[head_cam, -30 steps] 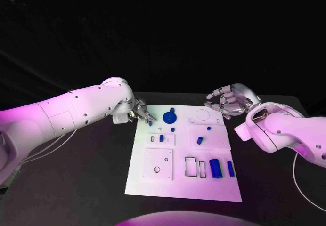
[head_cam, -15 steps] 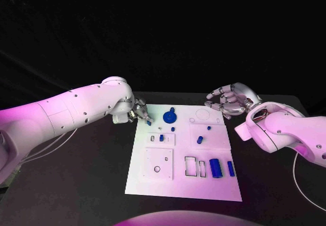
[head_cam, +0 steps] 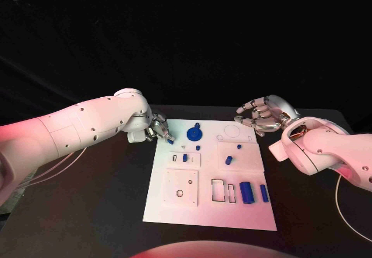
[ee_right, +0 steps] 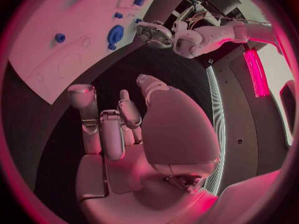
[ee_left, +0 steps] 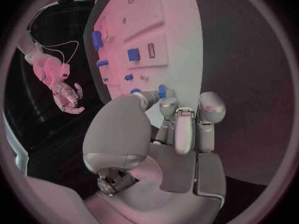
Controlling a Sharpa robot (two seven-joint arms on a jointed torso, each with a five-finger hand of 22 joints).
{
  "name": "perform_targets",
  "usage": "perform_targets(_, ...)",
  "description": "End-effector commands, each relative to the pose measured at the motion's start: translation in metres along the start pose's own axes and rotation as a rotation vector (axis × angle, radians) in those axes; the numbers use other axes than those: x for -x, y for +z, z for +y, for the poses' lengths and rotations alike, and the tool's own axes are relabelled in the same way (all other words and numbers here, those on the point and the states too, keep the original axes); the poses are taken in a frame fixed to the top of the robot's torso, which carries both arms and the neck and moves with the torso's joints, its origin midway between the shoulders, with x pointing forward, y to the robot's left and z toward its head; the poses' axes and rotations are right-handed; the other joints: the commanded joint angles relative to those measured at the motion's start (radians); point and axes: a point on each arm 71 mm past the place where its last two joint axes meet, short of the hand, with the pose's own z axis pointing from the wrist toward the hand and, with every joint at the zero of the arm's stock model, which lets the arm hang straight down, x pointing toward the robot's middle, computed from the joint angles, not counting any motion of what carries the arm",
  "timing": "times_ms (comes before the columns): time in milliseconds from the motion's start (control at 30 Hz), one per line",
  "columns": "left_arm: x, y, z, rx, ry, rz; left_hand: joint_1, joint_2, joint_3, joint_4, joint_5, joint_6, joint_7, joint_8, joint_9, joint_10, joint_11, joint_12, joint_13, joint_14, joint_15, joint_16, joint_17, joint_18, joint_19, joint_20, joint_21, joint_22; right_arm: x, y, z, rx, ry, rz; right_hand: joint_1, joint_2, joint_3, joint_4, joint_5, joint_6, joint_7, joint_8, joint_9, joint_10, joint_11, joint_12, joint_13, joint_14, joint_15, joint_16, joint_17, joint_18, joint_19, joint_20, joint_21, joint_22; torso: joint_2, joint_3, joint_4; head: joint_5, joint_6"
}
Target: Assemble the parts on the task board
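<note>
Little shifts over the last second: the left hand (head_cam: 157,129) draws a shade back toward its own arm at the far left edge of the board, the right hand (head_cam: 259,115) hangs where it was, and every part on the plate lies as before, so no new piece has been seated in that time. On the black bench (head_cam: 93,204) the white task board (head_cam: 209,215) lies lengthwise in front of the robot, with both hands at its far end and well apart from each other. The right hand hovers off the far right corner with its fingers loosely curved and apart, holding nothing. The left hand's fingers are drawn narrow and appear to pinch a small blue part (head_cam: 170,141) between thumb and fingertip, just over the board's edge; the left wrist view shows that blue piece (ee_left: 162,91) at the fingertips. Among the parts on the board, the round blue part (head_cam: 194,131) sits near the far end just beside the left hand, a long blue cylinder (head_cam: 245,192) and a slimmer blue bar (head_cam: 263,193) lie side by side toward the near right, a short blue piece (head_cam: 228,159) lies tilted in the middle panel, and a tiny blue insert (head_cam: 184,157) stands in the small left panel. Judging from this, the assembly is at an early stage: the pinched part has yet to reach a seat, and the near-motionless hand suggests it is lining up rather than placing.
</note>
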Motion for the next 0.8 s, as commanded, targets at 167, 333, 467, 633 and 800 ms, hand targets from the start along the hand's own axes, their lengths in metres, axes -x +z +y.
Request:
perform_targets(167,-0.007,-0.015,-0.002,-0.104,-0.098,-0.017,-0.042,-0.021,0.224,-0.195,0.009,0.007,-0.002,0.014,0.023,0.017,-0.005,0.007,0.003,0.065,0.004,0.008,0.110,0.006,0.012,0.001,0.013,0.015,0.000,0.000,0.000,0.010,-0.011,0.000,-0.008,-0.003,0.002,-0.004,0.002,-0.005,-0.001,0.003,0.001,-0.002,-0.001,0.000,0.001,0.050,-0.007,-0.002,0.042,0.007,-0.005,0.001,0.000,0.001,-0.001,-0.0003,0.0016,0.000,-0.001)
perform_targets(333,-0.015,-0.028,-0.004,-0.146,-0.102,-0.026,-0.058,-0.031,0.250,-0.211,0.012,0.013,-0.004,0.019,0.025,0.025,-0.008,0.009,0.005,0.066,0.002,0.009,0.112,0.004,0.020,-0.001,0.021,0.028,0.001,-0.001,0.000,0.013,-0.011,-0.005,-0.008,-0.003,0.002,-0.004,0.002,-0.005,-0.001,0.003,0.001,-0.002,-0.001,0.000,0.001,0.050,-0.007,-0.002,0.042,0.007,-0.005,0.001,0.000,0.001,-0.001,-0.0002,0.0025,0.002,-0.001)
perform_targets(467,-0.021,-0.035,-0.006,-0.164,-0.081,-0.045,-0.067,-0.038,0.264,-0.220,0.016,0.017,-0.005,0.022,0.026,0.032,-0.009,0.012,0.011,0.067,0.000,0.010,0.113,0.003,0.024,-0.002,0.025,0.034,0.001,-0.001,-0.001,0.013,-0.010,-0.007,-0.008,-0.003,0.002,-0.004,0.002,-0.005,-0.001,0.005,0.002,0.001,-0.002,0.003,0.004,0.050,-0.007,-0.002,0.042,0.007,-0.004,0.000,-0.001,0.001,-0.001,-0.0008,0.0019,0.004,-0.003)
perform_targets(633,-0.029,-0.038,-0.004,-0.164,-0.043,-0.071,-0.078,-0.045,0.281,-0.228,0.021,0.024,-0.008,0.025,0.027,0.043,-0.012,0.017,0.019,0.067,-0.002,0.010,0.114,0.000,0.033,-0.004,0.034,0.049,0.001,-0.001,-0.001,0.016,-0.007,-0.012,-0.008,-0.002,0.003,-0.004,0.002,-0.004,-0.002,0.006,0.002,0.001,-0.002,0.002,0.003,0.050,-0.007,-0.003,0.042,0.007,-0.004,0.000,-0.001,0.001,-0.003,-0.0004,0.0033,0.006,-0.005)
perform_targets(800,-0.039,-0.035,-0.004,-0.153,-0.017,-0.072,-0.088,-0.050,0.293,-0.235,0.027,0.030,-0.010,0.028,0.027,0.047,-0.014,0.017,0.018,0.067,-0.004,0.010,0.115,-0.001,0.036,-0.006,0.037,0.054,0.001,-0.001,-0.002,0.018,-0.006,-0.016,-0.008,-0.002,0.003,-0.004,0.002,-0.004,-0.002,0.006,0.002,0.001,-0.002,0.002,0.003,0.050,-0.007,-0.003,0.042,0.007,-0.004,0.000,-0.001,0.001,-0.002,-0.0011,0.0017,0.007,-0.005)
